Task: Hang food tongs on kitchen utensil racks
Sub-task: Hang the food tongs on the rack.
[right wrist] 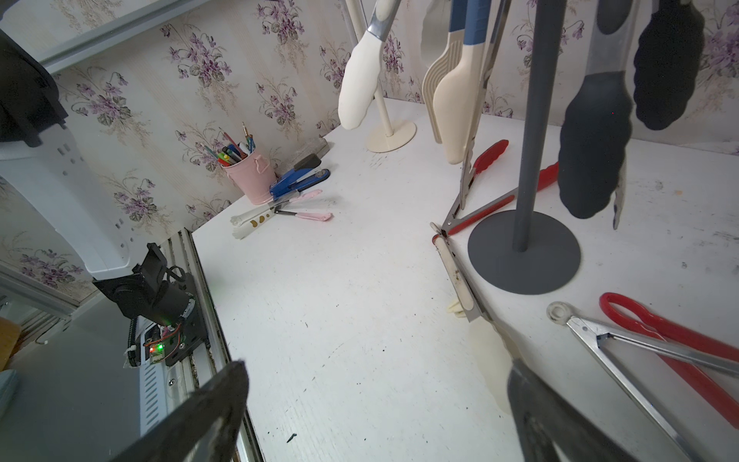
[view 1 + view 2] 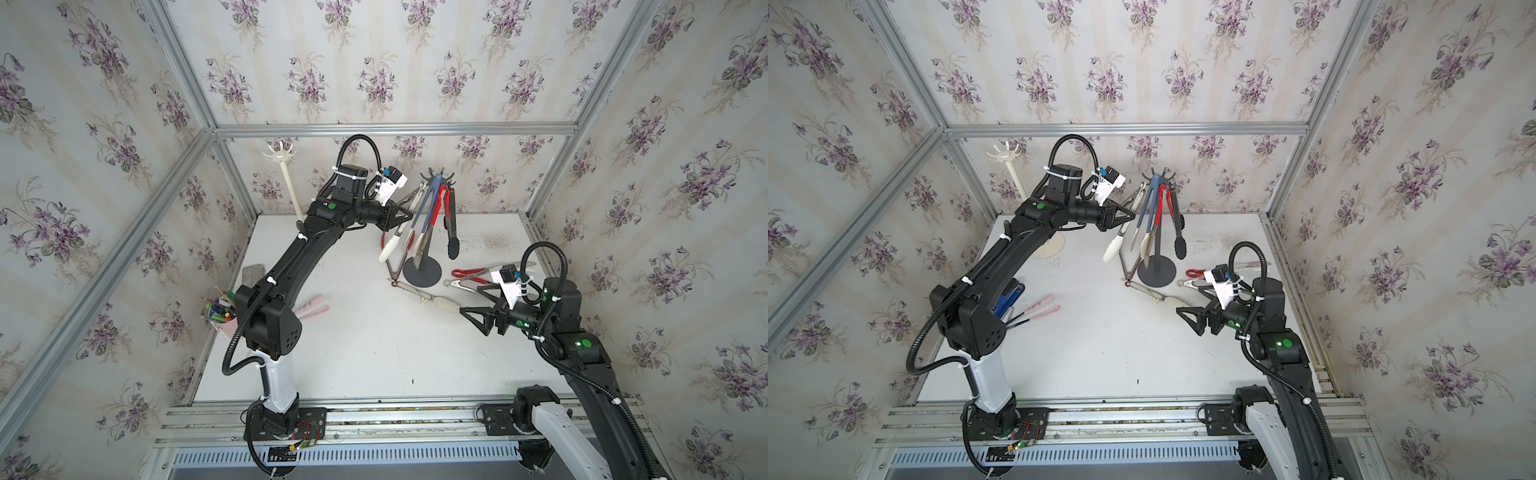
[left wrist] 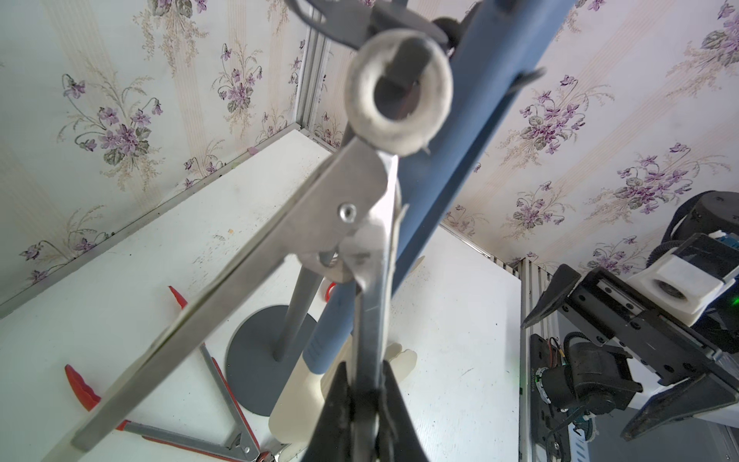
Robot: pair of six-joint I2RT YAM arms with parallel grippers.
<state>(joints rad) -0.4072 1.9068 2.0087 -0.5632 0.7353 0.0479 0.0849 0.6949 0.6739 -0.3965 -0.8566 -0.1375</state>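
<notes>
In a top view the left pincer is up beside the crown of the dark grey rack, clamped on white-tipped tongs; the cream rack stands well apart. In a top view the right pincer gapes empty near the grey base. From the left wrist, the tongs' ring looks blurred against a hook: I'd settle it, then release. From the right wrist, spare tongs lie on the desk beside that base.
</notes>
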